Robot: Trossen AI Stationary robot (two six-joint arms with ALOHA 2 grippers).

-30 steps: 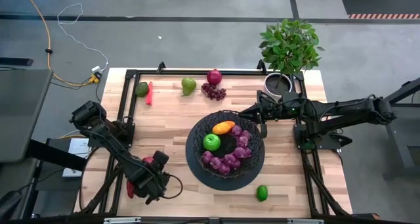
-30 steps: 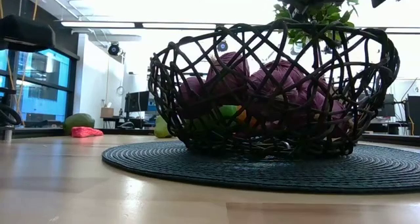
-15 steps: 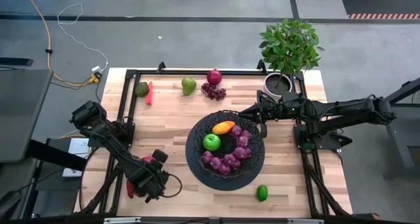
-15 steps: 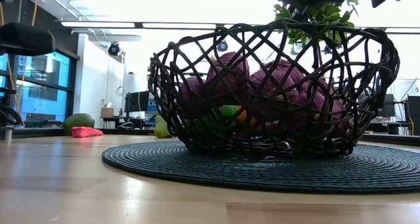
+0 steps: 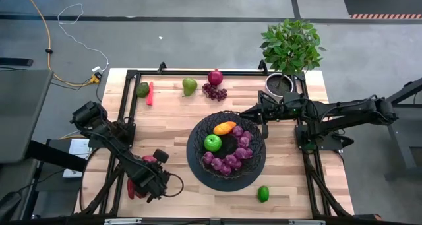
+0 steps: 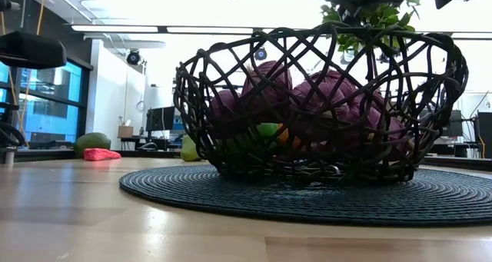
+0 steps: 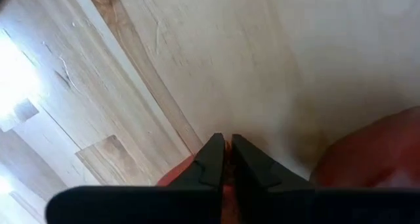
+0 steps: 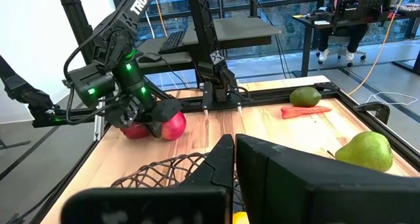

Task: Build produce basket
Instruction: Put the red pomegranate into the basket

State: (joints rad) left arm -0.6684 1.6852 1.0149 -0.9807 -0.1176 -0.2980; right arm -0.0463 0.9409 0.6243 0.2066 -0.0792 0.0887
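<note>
Black woven wire forms the basket, which stands on a dark round mat near the middle of the wooden table. Already inside it lie a green apple, an orange-yellow fruit and a string of purple onions.

Produce not yet loaded: an avocado and a slim red pepper near the far left corner; a green pear, a pomegranate and a small bunch of grapes along the far edge; a lime at the near edge, right of the mat; and red fruit at the near left corner.

The left gripper is lowered over that red fruit. In the left wrist view its fingers are drawn almost together, with something red showing right at them; whether they have a firm hold on it cannot be told. The right gripper waits with its fingers closed and empty, at the far right rim of the basket, just in front of the potted plant.

By this evidence, the task is perhaps a third complete, with roughly seven pieces left to transfer.
</note>
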